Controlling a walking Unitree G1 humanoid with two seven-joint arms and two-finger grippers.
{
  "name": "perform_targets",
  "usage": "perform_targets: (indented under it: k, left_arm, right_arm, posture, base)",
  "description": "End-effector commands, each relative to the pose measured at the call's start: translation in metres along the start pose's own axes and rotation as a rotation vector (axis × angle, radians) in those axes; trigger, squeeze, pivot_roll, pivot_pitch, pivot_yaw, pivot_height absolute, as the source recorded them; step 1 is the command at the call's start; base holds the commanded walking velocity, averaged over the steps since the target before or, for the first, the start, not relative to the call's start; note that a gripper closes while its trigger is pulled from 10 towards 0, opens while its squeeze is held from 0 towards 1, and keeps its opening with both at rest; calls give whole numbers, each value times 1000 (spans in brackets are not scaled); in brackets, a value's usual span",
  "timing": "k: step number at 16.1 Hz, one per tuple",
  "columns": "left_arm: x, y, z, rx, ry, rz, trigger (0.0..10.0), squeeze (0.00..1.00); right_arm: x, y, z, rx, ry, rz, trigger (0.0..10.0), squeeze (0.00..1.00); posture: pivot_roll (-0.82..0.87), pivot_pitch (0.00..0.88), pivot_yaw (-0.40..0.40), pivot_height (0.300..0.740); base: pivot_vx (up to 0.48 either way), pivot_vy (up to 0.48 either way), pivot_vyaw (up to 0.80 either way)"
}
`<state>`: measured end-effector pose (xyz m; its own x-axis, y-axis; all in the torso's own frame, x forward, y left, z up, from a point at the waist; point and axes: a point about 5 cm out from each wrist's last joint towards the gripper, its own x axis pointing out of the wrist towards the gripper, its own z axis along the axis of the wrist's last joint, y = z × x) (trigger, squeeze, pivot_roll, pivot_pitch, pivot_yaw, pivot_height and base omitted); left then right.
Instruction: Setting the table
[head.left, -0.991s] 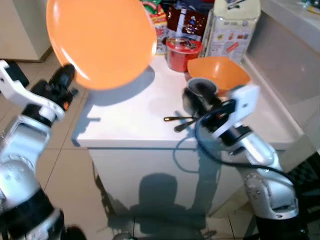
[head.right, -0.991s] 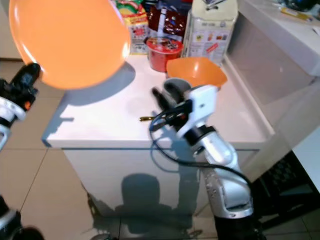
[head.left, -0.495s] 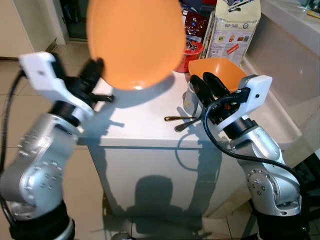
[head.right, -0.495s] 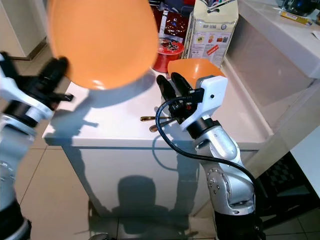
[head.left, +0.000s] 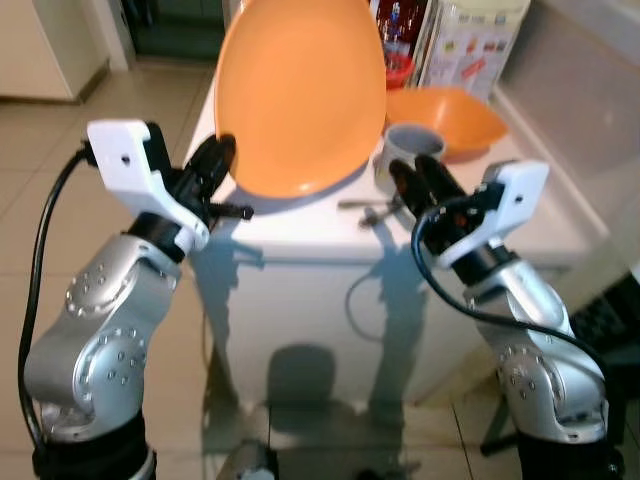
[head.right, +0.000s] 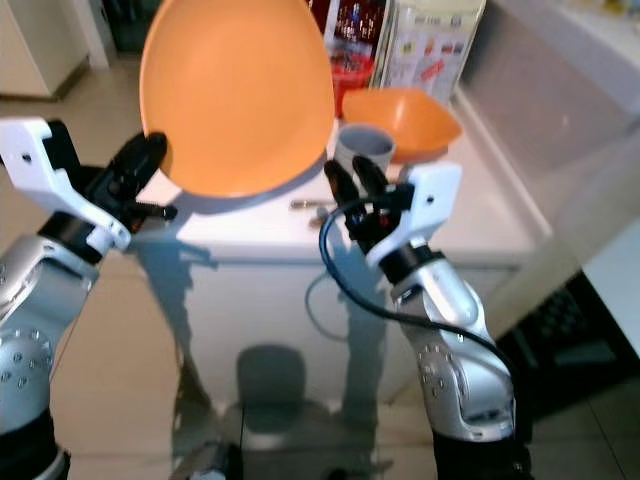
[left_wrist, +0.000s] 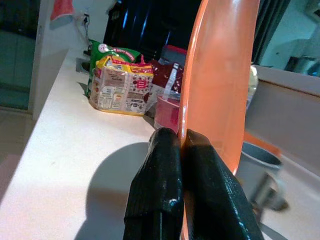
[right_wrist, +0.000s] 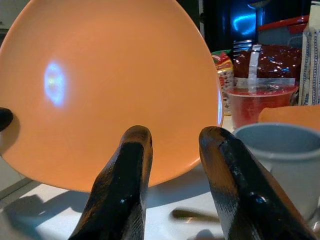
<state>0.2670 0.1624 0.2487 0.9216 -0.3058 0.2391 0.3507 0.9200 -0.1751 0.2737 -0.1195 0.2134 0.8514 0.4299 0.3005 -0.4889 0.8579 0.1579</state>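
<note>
My left gripper (head.left: 222, 160) is shut on the lower rim of a large orange plate (head.left: 300, 90), which stands almost upright over the left half of the white table (head.left: 300, 215). In the left wrist view the two black fingers (left_wrist: 165, 190) pinch the plate's edge (left_wrist: 215, 90). My right gripper (head.left: 420, 180) hovers open at the table's front edge with nothing between its fingers (right_wrist: 125, 190). Just beyond it stands a grey cup (head.left: 412, 148), with a spoon (head.left: 365, 205) lying on the table in front. An orange bowl (head.left: 445, 108) sits behind the cup.
Snack packets (left_wrist: 120, 82), a red cup-noodle tub (right_wrist: 260, 102) and a carton (head.right: 430, 45) crowd the back of the table. A grey counter (head.left: 590, 110) rises on the right. Tiled floor (head.left: 60, 200) lies open to the left.
The camera has pulled back and tilted. My left arm has brought the plate rightward and lower, tilted more upright over the table. The right gripper stays open near the cup.
</note>
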Motion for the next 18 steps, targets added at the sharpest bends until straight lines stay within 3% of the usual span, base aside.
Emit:
perform_targets:
  k: [1, 3, 8, 14, 18]
  left_arm:
    - [0, -5, 7, 22, -49, -26, 10000, 0]
    - [1, -3, 4, 40, -41, -8, 10000, 0]
    - [-7, 10, -35, 175, 95, 123, 10000, 0]
    - [-5, 11, -64, 232, 159, 147, 10000, 0]
    - [-11, 17, -93, 233, 244, 190, 10000, 0]
  right_arm:
    - [0, 0, 3, -1, -6, -7, 10000, 0]
    - [-1, 0, 2, 0, -2, -10, 10000, 0]
    - [-14, -14, -17, -36, 80, -96, 10000, 0]
    - [-26, -38, -43, -164, 196, -255, 10000, 0]
    - [-31, -43, -53, -204, 239, -316, 10000, 0]
  posture:
    - [91, 0, -39, 740]
    - [79, 0, -41, 740]
    - [76, 0, -40, 740]
    - [80, 0, -40, 740]
    - [51, 0, -25, 740]
  base:
    - [-330, 0, 0]
    - [-293, 0, 0]
    - [0, 0, 0]
    - [0, -439, 0]
    - [0, -476, 0]
